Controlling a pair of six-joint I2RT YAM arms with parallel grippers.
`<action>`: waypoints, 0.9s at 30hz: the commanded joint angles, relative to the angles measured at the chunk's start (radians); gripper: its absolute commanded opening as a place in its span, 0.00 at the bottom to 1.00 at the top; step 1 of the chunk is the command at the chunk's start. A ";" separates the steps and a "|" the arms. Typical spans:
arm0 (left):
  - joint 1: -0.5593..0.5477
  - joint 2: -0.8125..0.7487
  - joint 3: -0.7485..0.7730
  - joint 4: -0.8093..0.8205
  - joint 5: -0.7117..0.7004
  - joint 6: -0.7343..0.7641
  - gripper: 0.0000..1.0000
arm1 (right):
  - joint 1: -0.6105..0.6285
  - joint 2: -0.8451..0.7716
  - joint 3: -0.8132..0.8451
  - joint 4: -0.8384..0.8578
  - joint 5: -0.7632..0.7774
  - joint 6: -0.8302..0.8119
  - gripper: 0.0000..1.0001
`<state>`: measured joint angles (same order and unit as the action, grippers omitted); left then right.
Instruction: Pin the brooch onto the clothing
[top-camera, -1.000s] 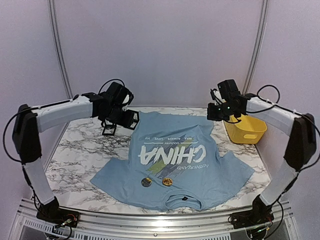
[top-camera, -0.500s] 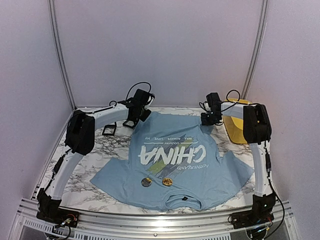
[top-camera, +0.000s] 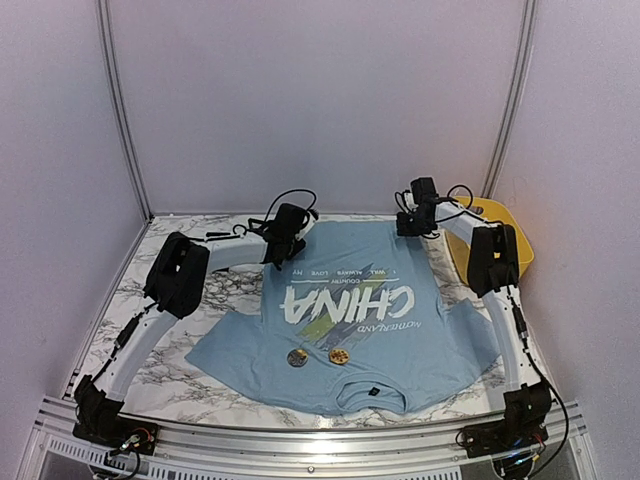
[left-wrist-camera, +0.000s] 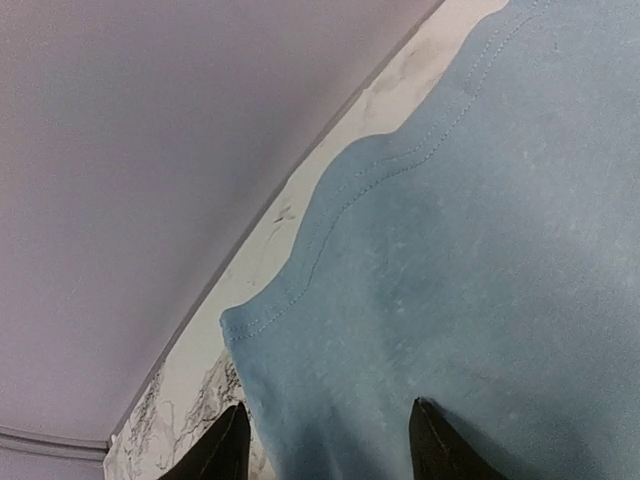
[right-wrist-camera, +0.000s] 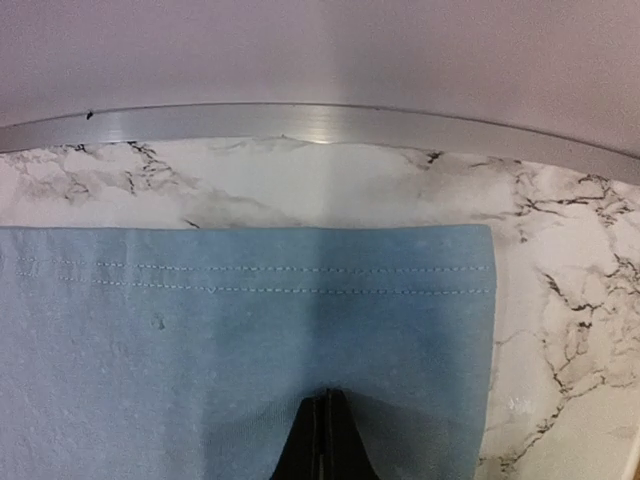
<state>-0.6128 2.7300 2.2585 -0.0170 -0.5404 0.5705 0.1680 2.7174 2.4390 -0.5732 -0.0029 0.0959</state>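
The clothing (top-camera: 350, 330) is a light blue T-shirt with white "CHINA" lettering, spread flat on the marble table with its collar toward me. Two round brooches lie on its chest, one dark (top-camera: 296, 356) and one golden (top-camera: 339, 356). My left gripper (top-camera: 283, 243) stands open over the far left hem corner (left-wrist-camera: 250, 325), with fabric under the gap between its fingers (left-wrist-camera: 225, 450). Over at the far right hem corner (right-wrist-camera: 470, 260), my right gripper (top-camera: 410, 225) is shut, and its tips (right-wrist-camera: 325, 410) press on the shirt, which puckers slightly around them.
A yellow basket (top-camera: 522, 250) stands at the back right, partly behind my right arm. The back wall and a metal rail (right-wrist-camera: 320, 120) run just beyond the hem. Marble table (top-camera: 140, 330) shows on both sides of the shirt.
Both arms have swung inward and stretched out to the shirt's far hem. The right hem corner has shifted back, and the far edge lies straighter.
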 joint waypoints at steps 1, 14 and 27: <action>0.045 0.041 0.007 0.074 -0.068 0.044 0.56 | -0.020 0.045 0.037 0.064 -0.055 0.061 0.00; 0.076 -0.043 0.102 0.024 0.030 -0.058 0.68 | -0.021 -0.131 0.005 0.186 -0.193 0.026 0.00; 0.002 -0.705 -0.562 -0.058 0.363 -0.287 0.76 | -0.025 -0.872 -0.648 0.245 -0.259 -0.082 0.78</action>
<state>-0.5827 2.2635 1.9247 -0.0536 -0.3027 0.4286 0.1493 2.0548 2.0285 -0.3828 -0.2535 0.0525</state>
